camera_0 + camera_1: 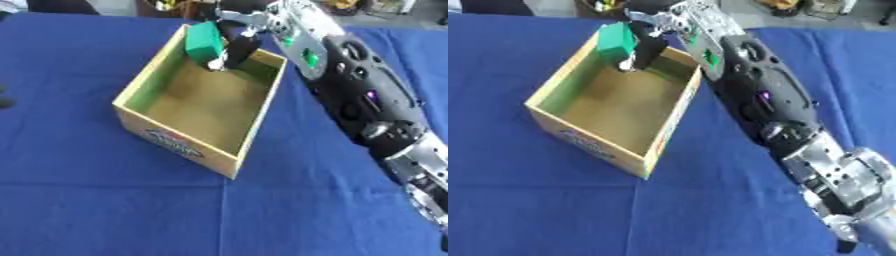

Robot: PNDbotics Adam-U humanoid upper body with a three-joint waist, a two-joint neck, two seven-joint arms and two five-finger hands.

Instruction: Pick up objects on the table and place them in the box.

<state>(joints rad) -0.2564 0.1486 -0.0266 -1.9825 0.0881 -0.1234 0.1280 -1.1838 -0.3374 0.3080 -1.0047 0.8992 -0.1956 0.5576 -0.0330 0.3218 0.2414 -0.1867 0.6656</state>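
Right hand (238, 31), fingers curled round a green block (204, 41), holds it above the far end of the open wooden box (179, 141); the box floor lies directly beneath; release looks next

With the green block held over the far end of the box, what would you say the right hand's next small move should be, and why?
Probably open the fingers and let go. The right hand is curled round the green block, which already hangs inside the far rim of the wooden box, above its bare floor. Lowering it slightly first might soften the drop. The left hand is barely in view.
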